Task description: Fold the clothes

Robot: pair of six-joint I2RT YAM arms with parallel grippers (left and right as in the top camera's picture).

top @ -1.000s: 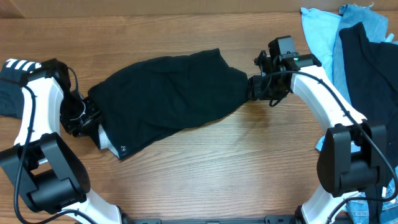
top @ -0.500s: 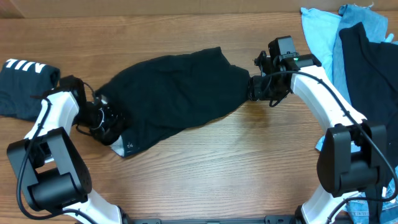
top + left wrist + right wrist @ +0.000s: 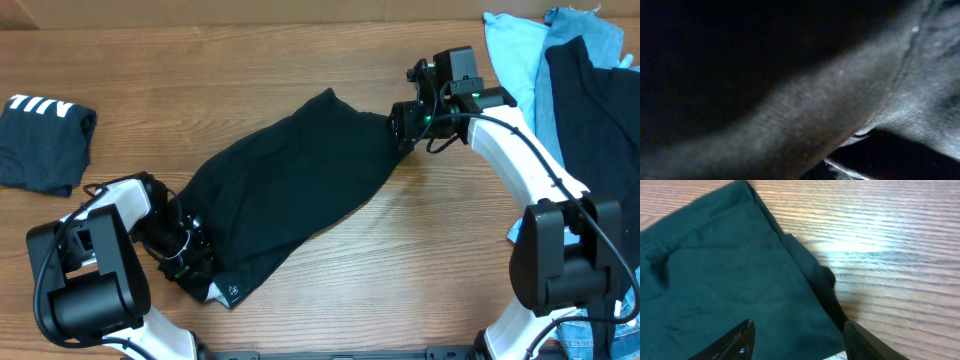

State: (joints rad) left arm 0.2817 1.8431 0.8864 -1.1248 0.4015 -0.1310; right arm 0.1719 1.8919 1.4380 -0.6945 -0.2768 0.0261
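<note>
A plain black tee (image 3: 290, 180) lies stretched diagonally across the wooden table, from lower left to upper right. A small white mark (image 3: 232, 293) shows at its lower-left corner. My left gripper (image 3: 190, 262) is at that lower-left end, shut on the fabric. The left wrist view is filled with dark cloth (image 3: 805, 115) and the fingers are hidden. My right gripper (image 3: 400, 120) is at the tee's upper-right corner. In the right wrist view its fingers (image 3: 797, 327) are spread wide over the flat fabric (image 3: 730, 265), holding nothing.
A folded black tee with white stripes (image 3: 45, 140) lies at the far left. A pile of light-blue (image 3: 515, 50), denim-blue (image 3: 590, 30) and black (image 3: 590, 100) clothes sits at the right edge. Bare wood shows in the right wrist view (image 3: 890, 255).
My left gripper has pulled the tee's lower-left end toward the front of the table, stretching it diagonally. My right gripper has moved slightly back and left.
</note>
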